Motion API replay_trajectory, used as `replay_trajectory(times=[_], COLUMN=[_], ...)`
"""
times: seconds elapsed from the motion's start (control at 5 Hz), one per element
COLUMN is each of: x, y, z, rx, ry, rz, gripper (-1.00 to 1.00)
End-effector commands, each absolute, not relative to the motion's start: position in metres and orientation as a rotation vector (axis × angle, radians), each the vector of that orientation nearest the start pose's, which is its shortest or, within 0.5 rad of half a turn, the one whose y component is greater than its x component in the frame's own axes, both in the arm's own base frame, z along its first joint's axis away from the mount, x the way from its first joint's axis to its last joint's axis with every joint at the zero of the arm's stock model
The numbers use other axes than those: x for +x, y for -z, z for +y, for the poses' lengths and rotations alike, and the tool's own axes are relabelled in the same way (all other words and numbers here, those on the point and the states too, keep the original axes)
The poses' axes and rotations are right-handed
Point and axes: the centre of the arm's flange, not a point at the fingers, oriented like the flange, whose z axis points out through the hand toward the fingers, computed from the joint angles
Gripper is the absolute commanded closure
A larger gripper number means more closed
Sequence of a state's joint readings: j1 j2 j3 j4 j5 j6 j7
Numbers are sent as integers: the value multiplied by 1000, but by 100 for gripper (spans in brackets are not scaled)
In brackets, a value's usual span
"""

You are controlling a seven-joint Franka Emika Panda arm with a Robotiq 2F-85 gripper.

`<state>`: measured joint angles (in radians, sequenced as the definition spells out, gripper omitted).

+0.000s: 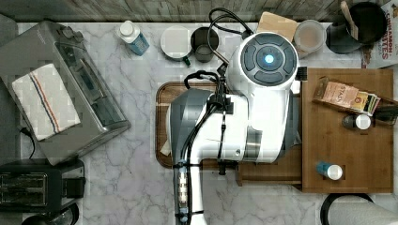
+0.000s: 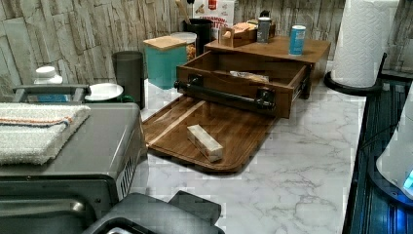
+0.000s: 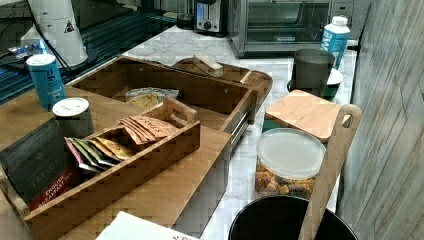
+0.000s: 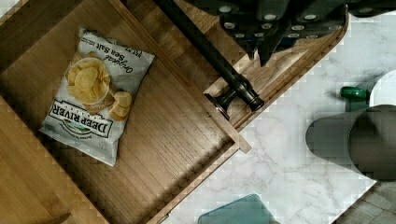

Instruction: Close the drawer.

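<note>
The drawer (image 2: 243,80) stands pulled out over the tray (image 2: 204,131), its black handle (image 4: 210,58) running crosswise just beside the gripper (image 4: 268,44). Finger opening cannot be told; nothing is seen held

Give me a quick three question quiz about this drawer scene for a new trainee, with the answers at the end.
1. True or false: the drawer is fully shut.
2. What lies inside the drawer? A) chip bag B) spoon C) cup
3. What lies on the tray in front of the drawer?

Key:
1. False, it is pulled out.
2. A, the chip bag.
3. A small pale block.
</note>
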<state>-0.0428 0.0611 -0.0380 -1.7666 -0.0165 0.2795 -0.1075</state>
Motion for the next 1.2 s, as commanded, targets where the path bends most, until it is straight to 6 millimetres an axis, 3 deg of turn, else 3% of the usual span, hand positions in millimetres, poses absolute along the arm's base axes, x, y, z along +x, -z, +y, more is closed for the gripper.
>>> replay_trajectory(times=[0.2,0.4,1.0,1.2], x=[583,571,558,555], y=[-522,-496,-456,-440], z=[-50,-37,87,103], rx=[-2928,-2967,-2948,-3080], ry=[48,45,264,316], rz=[1165,878,854,568], gripper=[100,100,100,100])
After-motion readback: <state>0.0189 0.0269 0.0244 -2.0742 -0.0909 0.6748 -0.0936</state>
